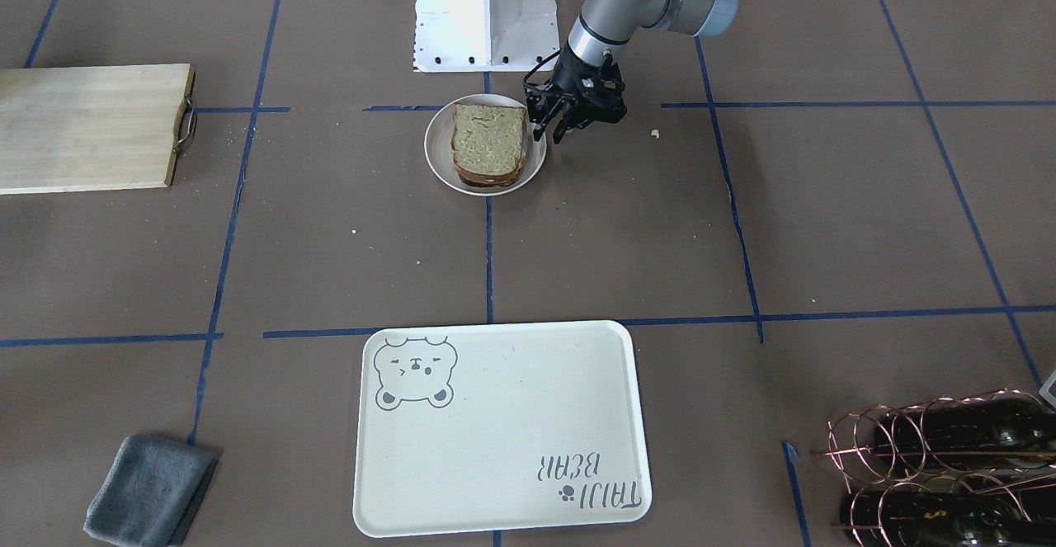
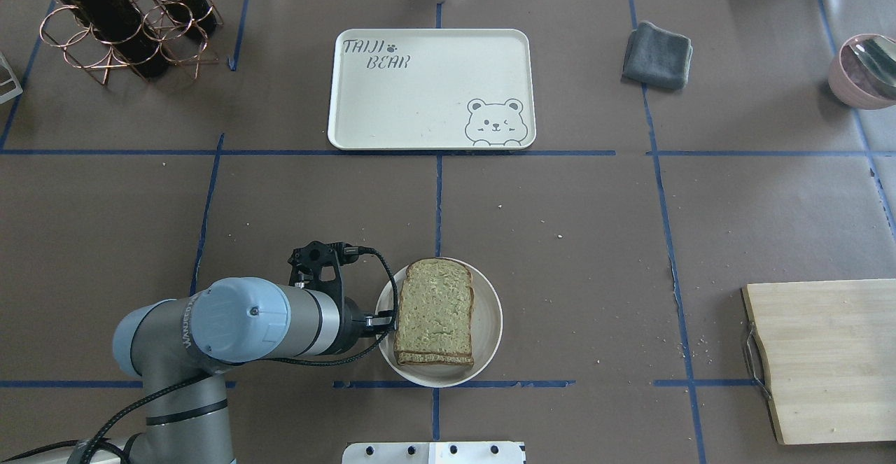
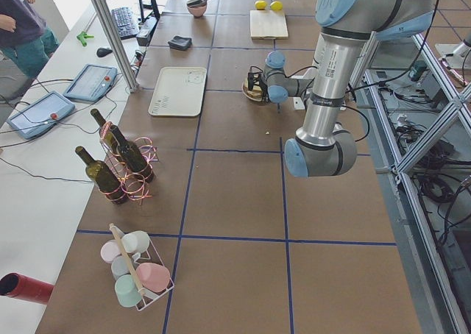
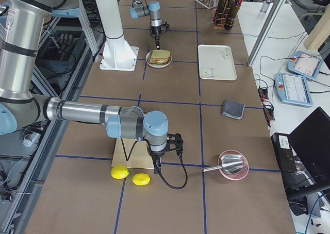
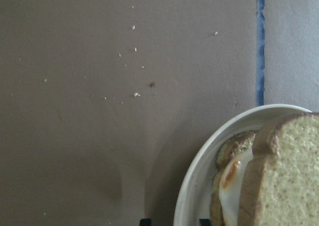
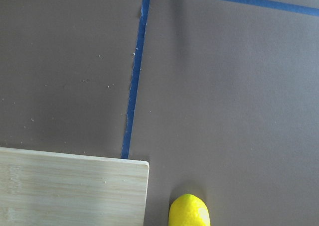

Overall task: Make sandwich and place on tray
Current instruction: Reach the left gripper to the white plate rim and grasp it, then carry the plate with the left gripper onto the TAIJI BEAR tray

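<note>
The sandwich looks fully assembled. It sits on the small round plate in the lower middle of the overhead view, and the egg shows between the slices in the left wrist view. The tray lies well apart at the upper middle, with nothing on it, so the step in hand appears to be the transfer.

The left gripper hangs at the plate's edge with its jaws parted, seemingly straddling the rim. The next move probably calls for a firm pinch and a level carry so the slices do not slide.

The right gripper hovers by the cutting board. Whether its jaws are parted cannot be told.
</note>
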